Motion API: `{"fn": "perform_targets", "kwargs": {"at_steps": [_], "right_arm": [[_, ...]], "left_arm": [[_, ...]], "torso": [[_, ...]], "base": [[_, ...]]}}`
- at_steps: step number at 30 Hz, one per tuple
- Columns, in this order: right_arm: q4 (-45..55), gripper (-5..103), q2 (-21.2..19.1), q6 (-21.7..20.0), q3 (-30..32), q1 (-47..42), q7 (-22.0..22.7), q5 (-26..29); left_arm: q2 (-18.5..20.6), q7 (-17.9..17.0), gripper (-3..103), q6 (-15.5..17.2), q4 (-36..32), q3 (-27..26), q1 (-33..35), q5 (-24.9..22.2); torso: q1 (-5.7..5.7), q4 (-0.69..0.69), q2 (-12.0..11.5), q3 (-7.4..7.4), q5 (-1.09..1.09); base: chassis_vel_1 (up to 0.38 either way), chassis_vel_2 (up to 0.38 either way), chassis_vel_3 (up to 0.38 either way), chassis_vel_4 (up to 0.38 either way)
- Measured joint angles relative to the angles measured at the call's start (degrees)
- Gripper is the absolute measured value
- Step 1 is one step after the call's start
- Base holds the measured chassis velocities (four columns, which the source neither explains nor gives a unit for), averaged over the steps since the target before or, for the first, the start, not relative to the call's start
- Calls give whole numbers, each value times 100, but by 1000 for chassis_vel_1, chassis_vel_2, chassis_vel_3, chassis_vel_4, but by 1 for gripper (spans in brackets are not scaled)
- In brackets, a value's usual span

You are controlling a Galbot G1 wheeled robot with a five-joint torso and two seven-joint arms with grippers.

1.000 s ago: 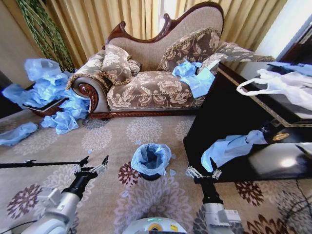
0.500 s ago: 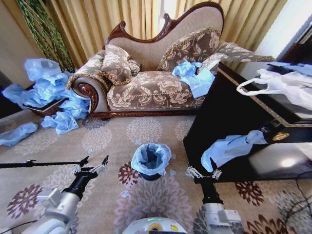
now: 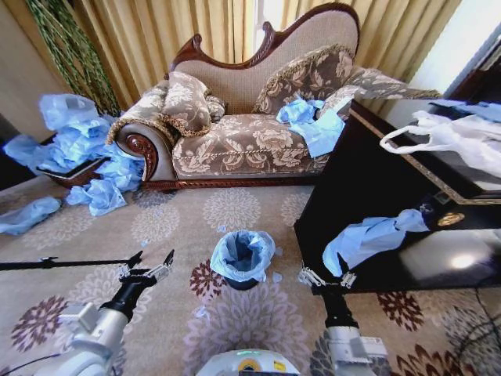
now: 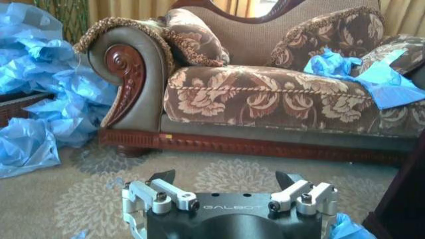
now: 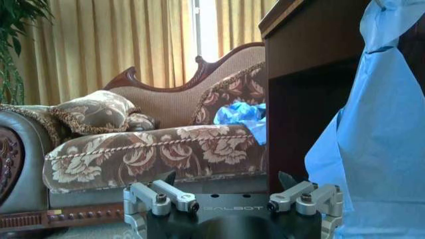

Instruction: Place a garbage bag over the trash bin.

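The small black trash bin stands on the patterned carpet in front of the sofa, with a light blue garbage bag lining it and folded over its rim. My left gripper hovers open to the bin's left, empty; its fingertips are spread wide in the left wrist view. To the bin's right my right gripper is open too, holding nothing, beside the dark table's corner. Another blue bag hangs close by it.
A dark wooden table fills the right, with a blue bag draped over its edge and a white handled bag on top. The sofa carries another blue bag. Several crumpled blue bags lie at the left.
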Motion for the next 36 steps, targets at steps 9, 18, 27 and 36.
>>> {"fn": "perform_targets", "kwargs": {"at_steps": [9, 18, 27, 36], "right_arm": [[0, 100, 0, 0, 0, 0, 0, 0], [0, 100, 0, 0, 0, 0, 0, 0], [0, 100, 0, 0, 0, 0, 0, 0], [0, 100, 0, 0, 0, 0, 0, 0]], "left_arm": [[0, 0, 100, 0, 0, 0, 0, 0], [0, 0, 100, 0, 0, 0, 0, 0], [0, 0, 100, 0, 0, 0, 0, 0], [0, 0, 100, 0, 0, 0, 0, 0]], "torso": [[0, 0, 0, 0, 0], [0, 0, 0, 0, 0], [0, 0, 0, 0, 0], [0, 0, 0, 0, 0]], "base": [[0, 0, 0, 0], [0, 0, 0, 0], [0, 0, 0, 0], [0, 0, 0, 0]]}}
